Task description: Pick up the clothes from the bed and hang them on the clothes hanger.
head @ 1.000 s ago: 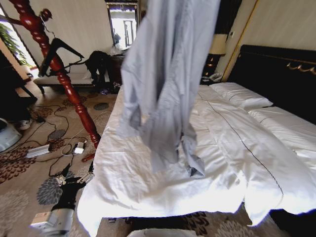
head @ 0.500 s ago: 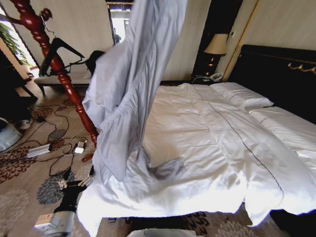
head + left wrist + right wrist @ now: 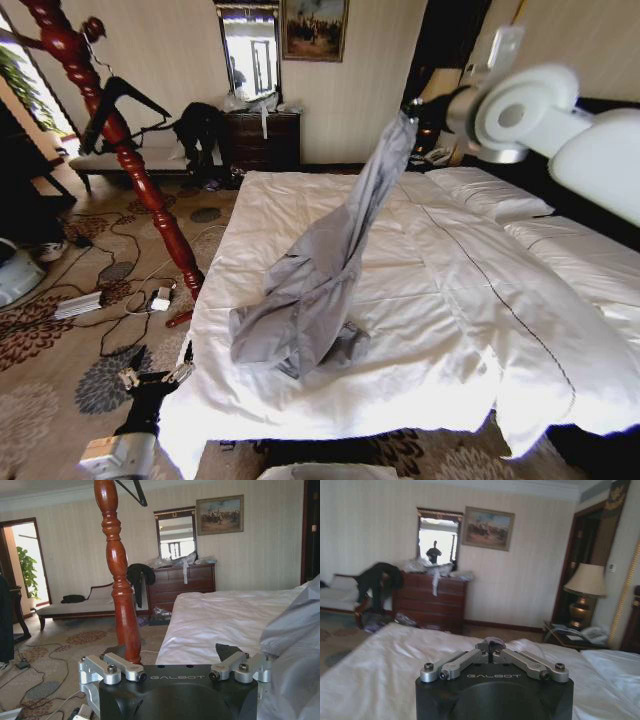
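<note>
The right gripper [image 3: 408, 118], pressed together, is pinching the clothes [image 3: 320, 280] up while their lower half is trailing on the bed [image 3: 440, 300]. The left gripper [image 3: 175, 670], spread, is waiting beside the bed. The clothes hanger [image 3: 120, 105], apparently on the wooden pole [image 3: 120, 140] beside the bed, is bare; hanging remains.

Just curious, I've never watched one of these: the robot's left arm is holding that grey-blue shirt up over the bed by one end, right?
Not quite: it is the right gripper, jaws shut, holding the shirt up by one end over the bed, as the head view shows. The left gripper hangs low beside the bed.
</note>
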You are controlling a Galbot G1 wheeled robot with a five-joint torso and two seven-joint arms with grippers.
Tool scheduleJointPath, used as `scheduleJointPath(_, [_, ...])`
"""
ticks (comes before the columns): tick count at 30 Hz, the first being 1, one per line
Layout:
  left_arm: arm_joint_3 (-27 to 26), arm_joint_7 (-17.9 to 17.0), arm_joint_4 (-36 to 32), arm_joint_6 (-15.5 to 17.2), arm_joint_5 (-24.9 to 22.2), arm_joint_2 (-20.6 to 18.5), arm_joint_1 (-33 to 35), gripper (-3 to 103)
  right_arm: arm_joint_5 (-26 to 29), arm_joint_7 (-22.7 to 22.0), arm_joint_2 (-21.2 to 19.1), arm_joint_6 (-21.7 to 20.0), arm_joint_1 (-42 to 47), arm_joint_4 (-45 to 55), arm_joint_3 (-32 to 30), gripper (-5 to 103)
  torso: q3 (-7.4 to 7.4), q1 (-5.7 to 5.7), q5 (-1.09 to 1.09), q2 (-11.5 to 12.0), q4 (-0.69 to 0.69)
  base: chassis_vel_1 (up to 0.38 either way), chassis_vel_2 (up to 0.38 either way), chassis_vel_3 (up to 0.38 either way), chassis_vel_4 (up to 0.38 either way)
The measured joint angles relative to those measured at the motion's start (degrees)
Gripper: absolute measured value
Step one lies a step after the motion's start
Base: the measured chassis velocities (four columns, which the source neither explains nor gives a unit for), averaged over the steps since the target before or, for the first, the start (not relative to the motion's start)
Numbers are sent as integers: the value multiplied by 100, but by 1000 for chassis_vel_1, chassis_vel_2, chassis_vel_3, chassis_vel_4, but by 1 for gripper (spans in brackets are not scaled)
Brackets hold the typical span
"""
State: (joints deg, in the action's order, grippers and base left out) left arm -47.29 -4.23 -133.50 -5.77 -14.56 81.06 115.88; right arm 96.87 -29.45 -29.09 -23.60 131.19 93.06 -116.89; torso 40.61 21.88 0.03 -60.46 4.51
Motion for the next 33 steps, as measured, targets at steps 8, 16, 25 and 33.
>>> scheduleJointPath(8, [76,-11,-68,9,114,24,23,100,-1211,369,895,-284,210,343,1158,12,0,0,-1,0,-4,0,0,0,0])
scheduleJointPath(16, [32,-4,-153,-24,114,7,146,100,-860,266,1888,-1060,-14,1071,1680,44,0,-1,-3,0,-6,0,0,0,0])
scheduleJointPath(25, [30,19,-230,-90,115,54,219,100,622,-12,3478,-1899,-1220,2044,2657,77,-1,-2,0,-1,1,0,0,0,0])
scheduleJointPath(33, [74,28,-248,-113,222,69,276,100,-1134,726,4165,-1513,-1574,3392,3371,99,-1,-2,-5,-1,-4,0,0,0,0])
